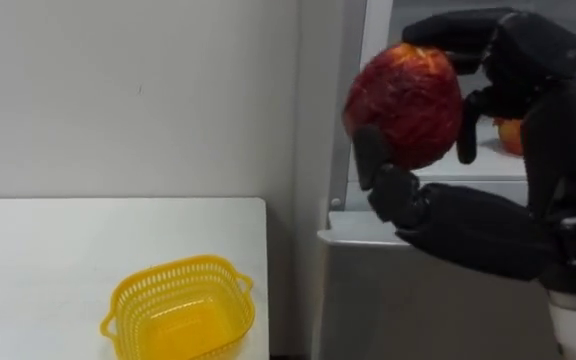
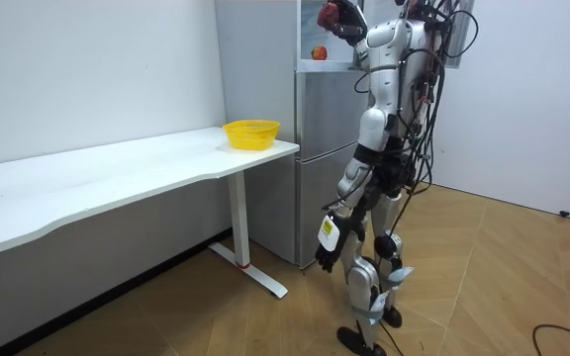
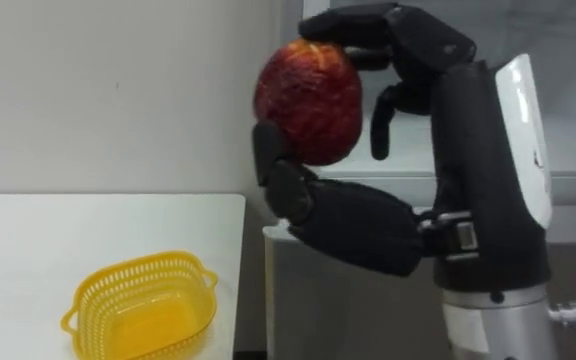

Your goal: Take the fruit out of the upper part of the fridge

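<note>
Apple [image 3: 308, 100] sits pinched in right hand [image 3: 368, 235] (fingers curled over); thin grip risks dropping it before the seven-o'clock yellow basket [image 3: 138, 310].

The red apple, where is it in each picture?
Left eye view: round red apple upper right, gripped by the right hand.
Right eye view: apple top middle, same hand.
Room view: apple at the top edge, by the grey fridge.
Shared landmark: yellow plastic basket on the white table.
</note>
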Controlling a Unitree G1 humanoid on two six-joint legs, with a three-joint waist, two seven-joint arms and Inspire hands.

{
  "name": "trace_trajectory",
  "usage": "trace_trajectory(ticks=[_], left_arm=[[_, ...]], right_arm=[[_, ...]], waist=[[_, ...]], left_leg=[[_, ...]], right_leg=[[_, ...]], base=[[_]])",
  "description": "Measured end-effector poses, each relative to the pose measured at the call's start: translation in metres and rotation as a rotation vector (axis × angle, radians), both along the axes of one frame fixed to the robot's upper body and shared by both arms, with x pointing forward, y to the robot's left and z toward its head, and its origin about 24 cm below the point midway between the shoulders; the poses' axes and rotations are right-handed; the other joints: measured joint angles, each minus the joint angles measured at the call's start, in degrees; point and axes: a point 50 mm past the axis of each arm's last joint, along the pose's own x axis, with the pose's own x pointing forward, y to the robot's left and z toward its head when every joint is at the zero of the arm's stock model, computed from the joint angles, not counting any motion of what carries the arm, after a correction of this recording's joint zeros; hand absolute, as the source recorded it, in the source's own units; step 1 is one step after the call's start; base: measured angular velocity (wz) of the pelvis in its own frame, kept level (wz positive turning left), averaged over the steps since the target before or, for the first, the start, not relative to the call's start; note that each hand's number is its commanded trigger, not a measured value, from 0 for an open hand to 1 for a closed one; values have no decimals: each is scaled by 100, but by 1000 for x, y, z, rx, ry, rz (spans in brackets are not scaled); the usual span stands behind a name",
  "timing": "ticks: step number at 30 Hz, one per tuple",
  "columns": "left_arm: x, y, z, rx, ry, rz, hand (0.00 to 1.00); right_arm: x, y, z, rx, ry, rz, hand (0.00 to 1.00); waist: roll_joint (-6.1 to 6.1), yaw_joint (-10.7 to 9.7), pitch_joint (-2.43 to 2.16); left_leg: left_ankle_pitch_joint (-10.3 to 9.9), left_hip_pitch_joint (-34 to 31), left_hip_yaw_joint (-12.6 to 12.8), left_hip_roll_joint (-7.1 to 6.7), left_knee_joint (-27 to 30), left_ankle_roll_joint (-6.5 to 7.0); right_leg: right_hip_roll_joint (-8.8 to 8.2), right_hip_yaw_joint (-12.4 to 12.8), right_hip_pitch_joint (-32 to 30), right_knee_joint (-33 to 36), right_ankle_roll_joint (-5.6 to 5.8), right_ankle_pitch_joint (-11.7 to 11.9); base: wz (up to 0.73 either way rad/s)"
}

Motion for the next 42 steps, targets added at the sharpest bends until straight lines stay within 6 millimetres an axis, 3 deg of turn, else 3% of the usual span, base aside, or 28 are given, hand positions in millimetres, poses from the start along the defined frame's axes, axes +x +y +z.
trace_trajectory(ticks=[2,5,8,12,14,17,23,25,28,30,34,37,39,42], left_arm=[[6,-1,0,-8,-8,-13,0],[11,1,1,-1,-13,-49,0],[12,2,0,2,1,-69,0],[14,7,1,8,7,-77,0],[17,9,2,17,4,-81,0],[18,10,2,22,3,-84,0],[19,13,3,13,-2,-53,0],[20,17,5,20,-8,-30,0],[18,24,6,31,2,-23,0],[19,32,8,42,0,-1,0],[21,42,12,63,4,9,0],[16,46,13,67,26,12,0],[15,47,13,68,34,19,0],[13,46,12,66,37,29,0]], right_arm=[[-1,8,-3,-37,-2,5,100],[-2,21,-6,-136,-10,16,100],[1,27,-8,-174,9,48,100],[13,31,-7,-223,26,64,100],[20,31,-12,-239,57,54,100],[31,30,-21,-277,124,34,100],[51,29,-37,-341,224,-7,100],[59,28,-42,-360,259,-30,100],[72,29,-58,-381,341,-42,100],[84,25,-76,-421,428,-76,100],[95,14,-100,-454,546,-124,100],[101,7,-112,-457,605,-148,100],[107,-2,-123,-447,668,-176,100],[109,-12,-129,-445,707,-202,100]], waist=[[-39,77,-23],[-78,135,-15],[-152,221,46],[-348,278,113],[-445,301,103],[-519,500,76],[-609,890,111],[-691,918,84],[-802,1106,94],[-922,1305,125],[-1090,1477,144],[-1161,1510,118],[-1173,1630,125],[-1189,1651,141]], left_leg=[[1,-5,-17,0,-2,-1],[2,-1,-58,2,-2,-1],[2,51,-121,-3,-6,-1],[4,9,-227,-6,17,-4],[7,-78,-351,-23,82,-7],[6,-131,-410,-48,75,-6],[11,-178,-538,-74,103,4],[12,-273,-667,-82,116,3],[17,-273,-707,-72,122,-5],[19,-320,-747,-75,175,-8],[18,-569,-935,-114,281,-6],[21,-656,-1044,-133,316,-3],[25,-658,-1047,-134,323,1],[27,-682,-1129,-144,353,3]], right_leg=[[4,3,4,-7,0,0],[2,-25,27,-12,0,0],[-6,-40,108,-17,1,0],[-37,-181,113,-18,1,0],[-76,-278,107,-24,1,-1],[-72,-372,97,-20,7,-5],[-89,-460,94,-14,10,-6],[-99,-581,65,-16,11,-7],[-95,-617,78,-16,12,-8],[-99,-724,66,-17,12,-8],[-135,-901,-46,-16,13,-7],[-173,-997,-76,-12,13,-7],[-189,-992,-75,-14,13,-7],[-201,-1049,-62,-14,14,-8]], base=[[-2],[6],[9],[14],[25],[13],[11],[25],[9],[15],[26],[22],[0],[10]])
